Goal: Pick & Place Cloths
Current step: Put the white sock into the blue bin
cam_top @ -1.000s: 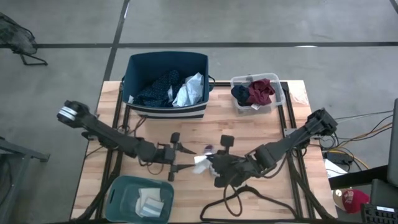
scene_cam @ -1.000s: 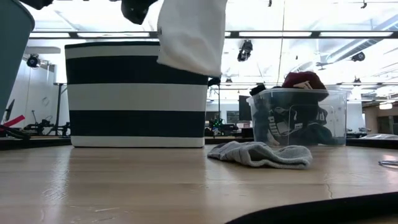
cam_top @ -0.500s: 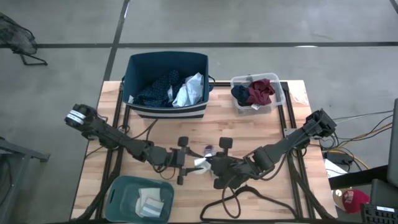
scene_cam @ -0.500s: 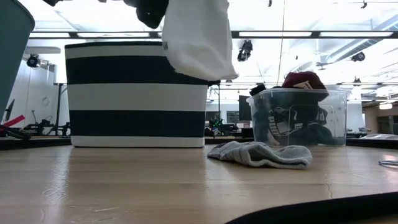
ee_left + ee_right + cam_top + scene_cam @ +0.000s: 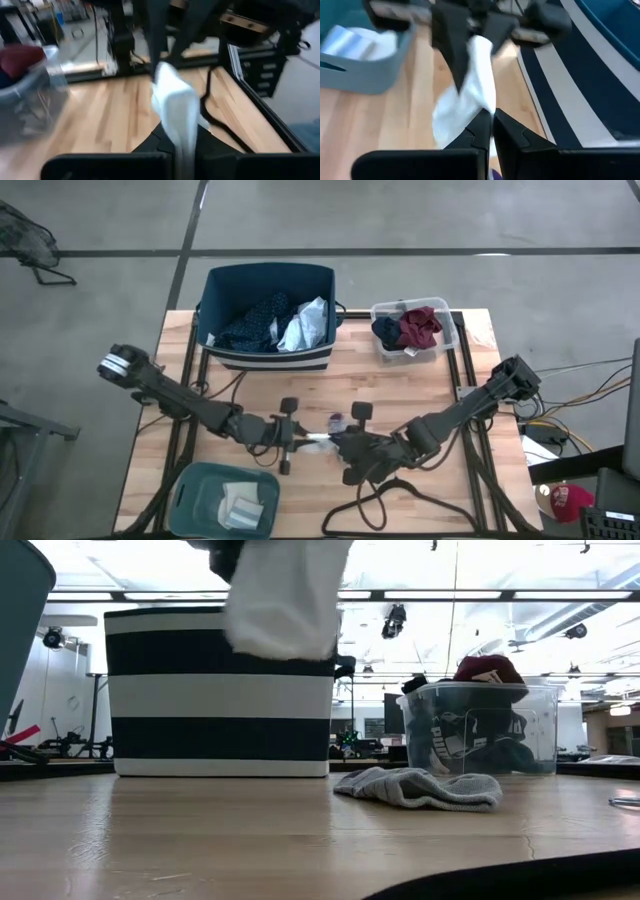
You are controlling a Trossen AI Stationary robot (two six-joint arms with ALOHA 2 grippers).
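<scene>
Both grippers closed on white sock (image 5: 318, 442) mid-surface, left gripper (image 5: 296, 443), right gripper (image 5: 338, 444); advice: keep tension even; avoid tugging it free.

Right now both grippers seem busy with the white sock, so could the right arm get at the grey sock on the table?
Probably not yet: the right gripper is shut on the white sock, as is the left gripper. The grey sock itself lies uncovered.

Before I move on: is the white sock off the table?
Off: white sock hangs above the table, pinched between both shut grippers.
</scene>
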